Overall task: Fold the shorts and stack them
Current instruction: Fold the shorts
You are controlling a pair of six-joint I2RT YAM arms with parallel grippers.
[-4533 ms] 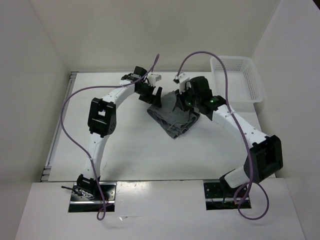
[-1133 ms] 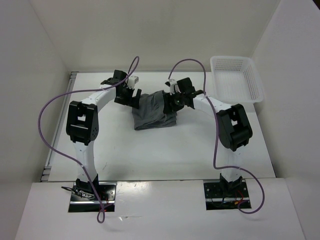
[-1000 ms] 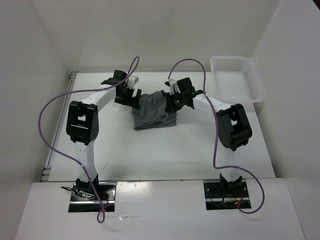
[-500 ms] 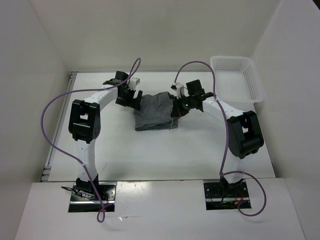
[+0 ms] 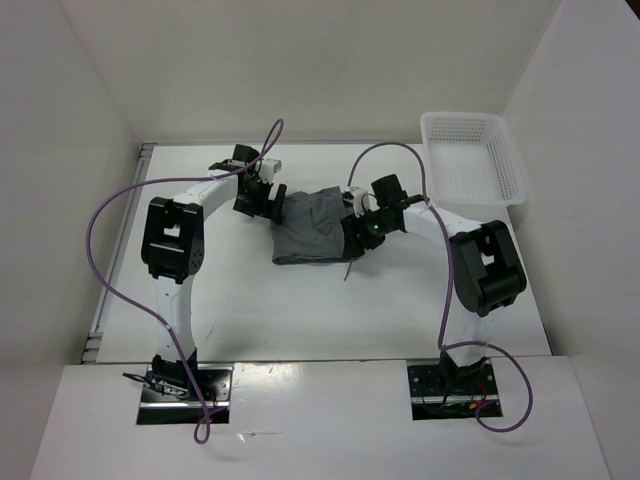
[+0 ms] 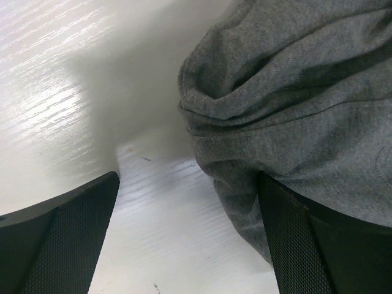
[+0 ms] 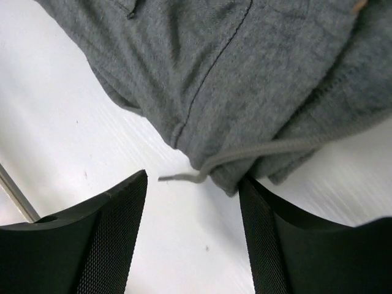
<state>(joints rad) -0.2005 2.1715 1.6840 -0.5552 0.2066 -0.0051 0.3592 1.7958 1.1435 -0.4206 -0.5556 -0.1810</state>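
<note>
The grey shorts (image 5: 312, 228) lie folded in a flat bundle at the back middle of the table. My left gripper (image 5: 268, 203) sits at their left edge, jaws wide open. In the left wrist view the shorts (image 6: 294, 92) drape against the right finger (image 6: 324, 251), and bare table shows between the fingers of the left gripper (image 6: 190, 233). My right gripper (image 5: 353, 238) is at the shorts' right near corner, open. In the right wrist view the shorts (image 7: 245, 73) fill the top, and the drawstring (image 7: 257, 150) trails between the tips of the right gripper (image 7: 195, 180).
A white mesh basket (image 5: 475, 160) stands at the back right corner. White walls close in the table (image 5: 300, 310) on the left, back and right. Purple cables arc over both arms.
My right gripper has opened and let go of the shorts, drawing slightly toward the near side. The shorts have shifted a little to the left. The left gripper stays open at their left edge.
</note>
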